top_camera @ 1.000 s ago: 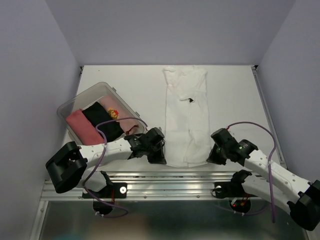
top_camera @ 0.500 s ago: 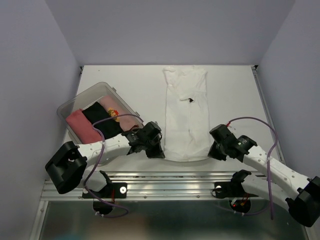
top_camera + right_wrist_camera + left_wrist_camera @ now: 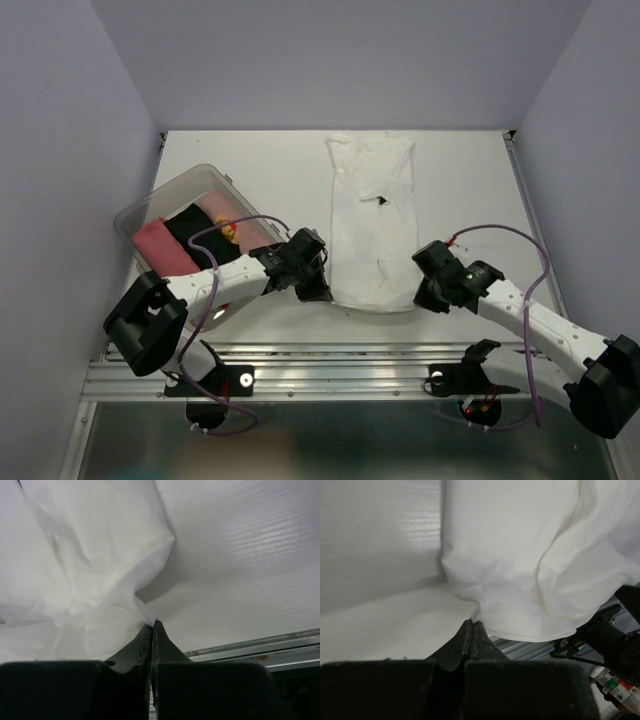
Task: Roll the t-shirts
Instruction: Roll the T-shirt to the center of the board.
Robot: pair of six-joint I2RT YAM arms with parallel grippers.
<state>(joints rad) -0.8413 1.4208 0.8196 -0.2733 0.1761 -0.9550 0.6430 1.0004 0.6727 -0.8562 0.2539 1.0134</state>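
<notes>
- The white shirt (image 3: 372, 225) lies as a long folded strip on the surface (image 3: 260, 170), right of centre, running from far to near.
- The left hand (image 3: 472, 625) is closed, pinching the near left corner of the white shirt.
- The right hand (image 3: 152, 626) is closed, pinching the near right corner.
- The cloth bunches at both corners.
- The pink shirt (image 3: 160, 248) and black shirt (image 3: 200, 235) lie in the clear tub (image 3: 165, 188) at the left.

No legible text anywhere. Dark neck label (image 3: 381, 201) on the white t-shirt (image 3: 370, 250) is too small to read, and the red/yellow-print shirt (image 3: 227, 229) likewise.
</notes>
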